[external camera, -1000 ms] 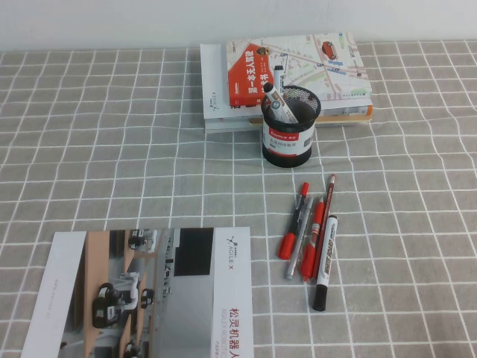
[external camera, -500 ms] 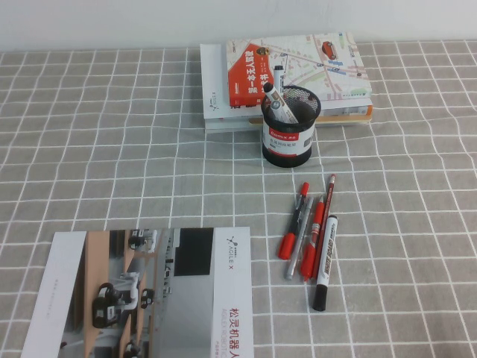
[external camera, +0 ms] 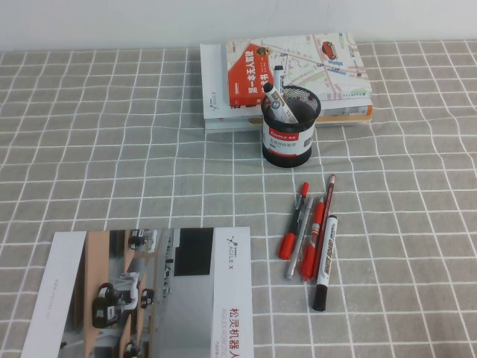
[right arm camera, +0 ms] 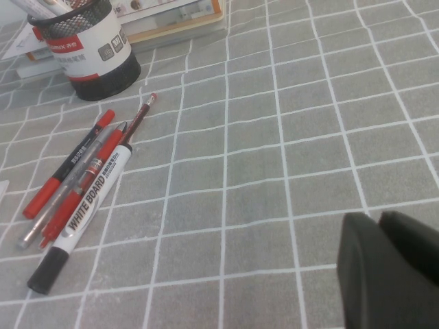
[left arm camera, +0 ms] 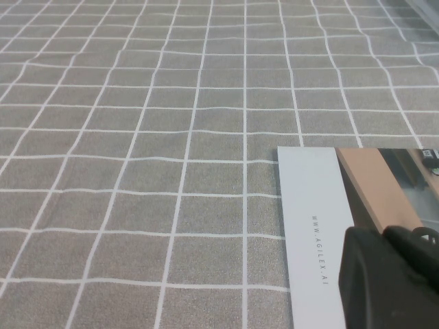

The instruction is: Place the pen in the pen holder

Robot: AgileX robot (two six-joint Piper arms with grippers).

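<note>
Presently we are finding the pen (external camera: 324, 260) lying loose, beside slim pens (external camera: 302, 230).
We are seeing the left gripper (left arm camera: 391, 277) over a brochure (left arm camera: 322, 233) and the right gripper (right arm camera: 391, 264) over bare cloth (right arm camera: 288, 137), holding nothing; both grippers are shut; the pen holder (external camera: 290, 127) is standing apart.

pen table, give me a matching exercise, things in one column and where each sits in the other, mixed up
Things:
1. pen
2. pen holder
3. brochure
4. left gripper
5. right gripper

Places:
a. over the brochure's corner
b. standing in front of the stacked books
c. lying at the right edge of the loose pens
d. over bare cloth, right of the pens
e. flat, near-left on the table

Pairs: 1-c, 2-b, 3-e, 4-a, 5-d
</note>
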